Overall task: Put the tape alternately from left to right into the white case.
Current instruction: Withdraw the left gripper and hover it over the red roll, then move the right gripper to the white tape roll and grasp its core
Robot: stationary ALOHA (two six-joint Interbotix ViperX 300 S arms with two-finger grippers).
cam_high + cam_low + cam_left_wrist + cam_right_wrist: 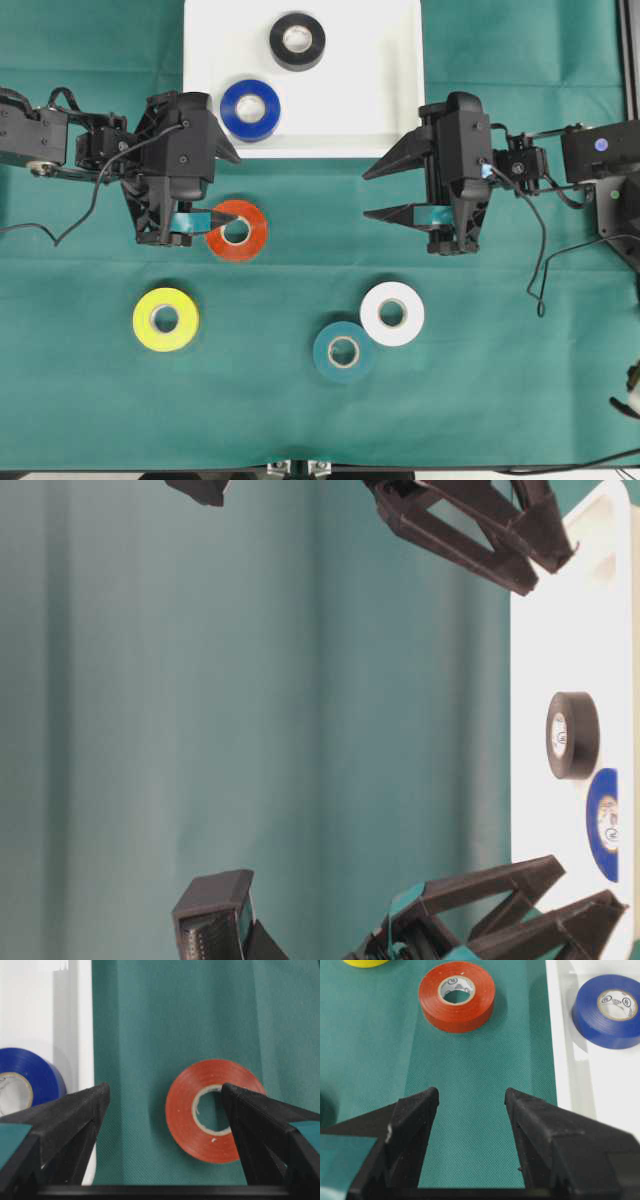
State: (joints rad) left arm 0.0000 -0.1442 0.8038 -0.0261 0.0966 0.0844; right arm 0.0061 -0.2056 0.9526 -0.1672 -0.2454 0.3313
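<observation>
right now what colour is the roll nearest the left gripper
Red-orange roll with a pale core, clearest in the right wrist view.

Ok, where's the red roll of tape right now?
In the overhead view the red roll lies flat on the green cloth, left of centre, just below the white tray, with the open left gripper above it.

One camera looks straight down on the whole tabletop [90,400]. A second sits low at the table's edge, its picture turned sideways. Each wrist camera peers close past its own tool; both catch the red roll [212,1110] and blue roll [612,1010].
</observation>
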